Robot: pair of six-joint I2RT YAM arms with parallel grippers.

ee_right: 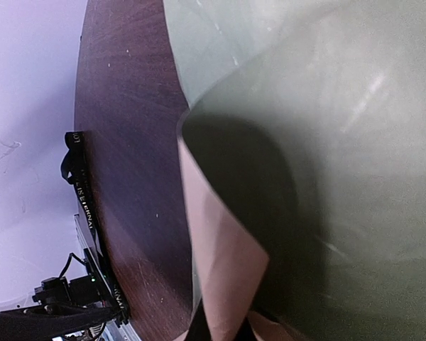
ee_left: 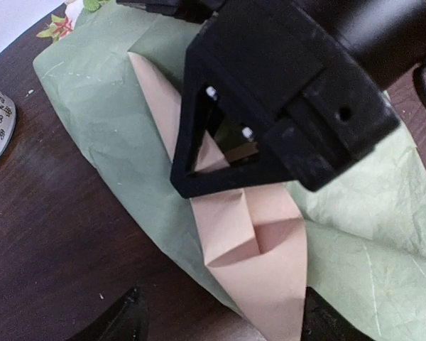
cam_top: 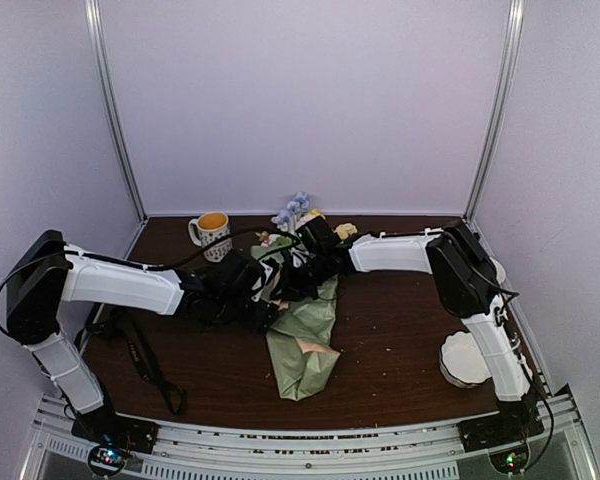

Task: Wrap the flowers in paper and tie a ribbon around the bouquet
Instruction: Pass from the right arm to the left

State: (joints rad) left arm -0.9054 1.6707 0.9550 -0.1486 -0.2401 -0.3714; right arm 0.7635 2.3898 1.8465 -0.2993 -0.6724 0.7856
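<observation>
So here's where we're at: the paper (cam_top: 305, 345) lies crumpled mid-table (cam_top: 400, 320), green side mostly up, with a peach-tan flap folded over along its middle. It's only loosely gathered, and the ribbon (cam_top: 135, 350) lies off to the left near the table's front edge, not touching the paper at all.

The flowers (cam_top: 295, 208) poke out at the far end of the paper, right beside the mug (cam_top: 212, 232). We can see a few pale blue and yellow blooms, but the stems are hidden under paper and arms.

The 2 arms meet over the far half of the sheet. The right gripper (ee_left: 192, 181) is pressed together, and in its own wrist view the peach edge runs down between its fingertips, so we'd say it's pinching the paper. The left gripper (ee_left: 224, 320) hangs just above the peach flap with its fingers (ee_left: 128, 320) spread wide and nothing between them.

A white bowl (cam_top: 465, 360) sits by the right arm's base.
</observation>
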